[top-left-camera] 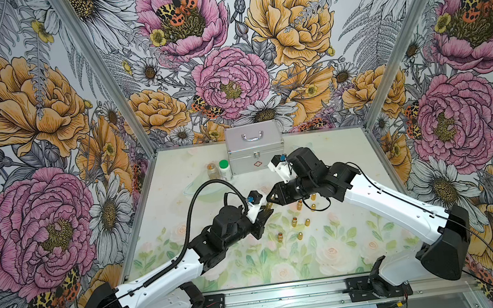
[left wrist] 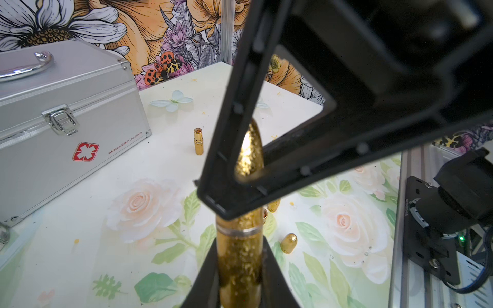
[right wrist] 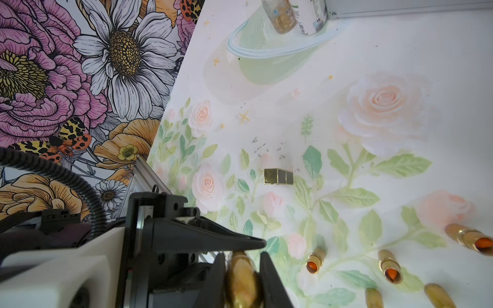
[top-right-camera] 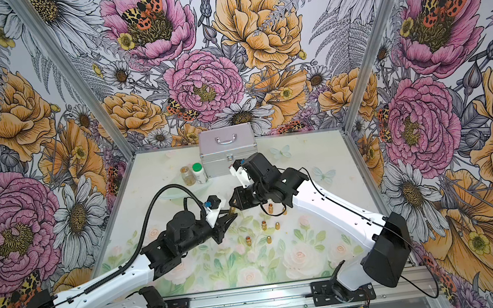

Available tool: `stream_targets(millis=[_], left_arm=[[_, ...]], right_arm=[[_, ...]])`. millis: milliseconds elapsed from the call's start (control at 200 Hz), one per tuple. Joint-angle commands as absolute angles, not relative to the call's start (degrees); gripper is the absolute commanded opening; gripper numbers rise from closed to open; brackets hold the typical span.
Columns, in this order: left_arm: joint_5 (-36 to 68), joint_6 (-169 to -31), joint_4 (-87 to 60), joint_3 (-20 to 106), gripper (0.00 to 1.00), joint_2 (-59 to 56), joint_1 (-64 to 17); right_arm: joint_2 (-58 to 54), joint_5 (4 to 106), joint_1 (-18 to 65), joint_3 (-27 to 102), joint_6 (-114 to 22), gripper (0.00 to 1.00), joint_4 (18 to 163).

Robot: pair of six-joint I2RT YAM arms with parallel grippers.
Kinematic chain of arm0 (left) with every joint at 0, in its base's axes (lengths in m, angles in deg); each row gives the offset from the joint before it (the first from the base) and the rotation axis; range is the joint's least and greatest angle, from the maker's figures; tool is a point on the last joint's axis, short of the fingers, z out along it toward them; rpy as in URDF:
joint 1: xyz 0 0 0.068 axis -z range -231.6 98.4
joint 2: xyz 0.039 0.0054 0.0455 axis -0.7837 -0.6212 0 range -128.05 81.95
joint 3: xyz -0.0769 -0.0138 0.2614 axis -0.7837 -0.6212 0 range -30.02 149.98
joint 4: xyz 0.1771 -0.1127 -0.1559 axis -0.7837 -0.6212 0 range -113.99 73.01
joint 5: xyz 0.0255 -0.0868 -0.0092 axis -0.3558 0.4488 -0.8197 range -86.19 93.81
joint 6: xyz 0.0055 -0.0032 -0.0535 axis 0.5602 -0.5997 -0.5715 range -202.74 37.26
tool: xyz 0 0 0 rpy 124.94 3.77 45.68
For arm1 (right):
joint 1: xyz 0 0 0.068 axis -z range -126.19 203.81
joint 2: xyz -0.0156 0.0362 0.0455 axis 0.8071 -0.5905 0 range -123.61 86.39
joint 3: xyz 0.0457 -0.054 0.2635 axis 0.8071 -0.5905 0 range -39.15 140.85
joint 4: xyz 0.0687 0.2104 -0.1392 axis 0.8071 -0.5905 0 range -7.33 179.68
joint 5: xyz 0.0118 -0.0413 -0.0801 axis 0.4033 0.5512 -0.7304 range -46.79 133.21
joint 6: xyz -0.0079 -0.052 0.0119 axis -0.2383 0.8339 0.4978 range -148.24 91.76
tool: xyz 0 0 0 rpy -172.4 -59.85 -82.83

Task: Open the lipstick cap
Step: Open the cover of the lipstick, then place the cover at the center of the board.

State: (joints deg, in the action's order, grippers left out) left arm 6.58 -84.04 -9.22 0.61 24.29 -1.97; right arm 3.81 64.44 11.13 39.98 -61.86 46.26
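lipstick (left wrist: 240,261): base is clenched by left gripper (top-left-camera: 267,212) | cap (left wrist: 249,149): is clamped by right gripper (top-left-camera: 270,197) | place: held in front of case (top-left-camera: 254,150), apart from its edge

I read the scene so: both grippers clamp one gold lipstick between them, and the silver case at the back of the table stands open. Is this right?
Not fully. The silver case is closed, not open: the left wrist view shows its lid down and its latch fastened. The rest is right: the left gripper and the right gripper both clamp the one gold lipstick.
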Motion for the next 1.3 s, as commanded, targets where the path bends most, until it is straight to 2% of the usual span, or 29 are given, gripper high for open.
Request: stream_targets(millis=[0, 290, 480, 896, 1296], left_arm=[[0.0, -86.3, -13.7, -2.2, 0.00, 26.4, -2.1], [-1.3, -87.0, -14.1, -3.5, 0.00, 28.9, -2.1], [-1.6, -87.2, -13.7, -3.7, 0.00, 31.4, -2.1], [-4.0, -88.3, -13.4, -6.2, 0.00, 36.6, -2.1], [-5.8, -88.2, -13.2, -6.9, 0.00, 38.3, -2.2]], right_arm=[[6.9, 59.5, 13.9, 43.0, -62.8, 0.20, 46.4], [6.7, 57.8, 14.5, 44.8, -62.6, 0.21, 46.5], [2.8, 50.6, 14.3, 42.9, -60.6, 0.21, 47.4], [-12.8, 36.2, 13.6, 38.0, -59.8, 0.22, 60.3], [-25.7, 29.9, 13.8, 40.0, -67.8, 0.22, 65.9]])
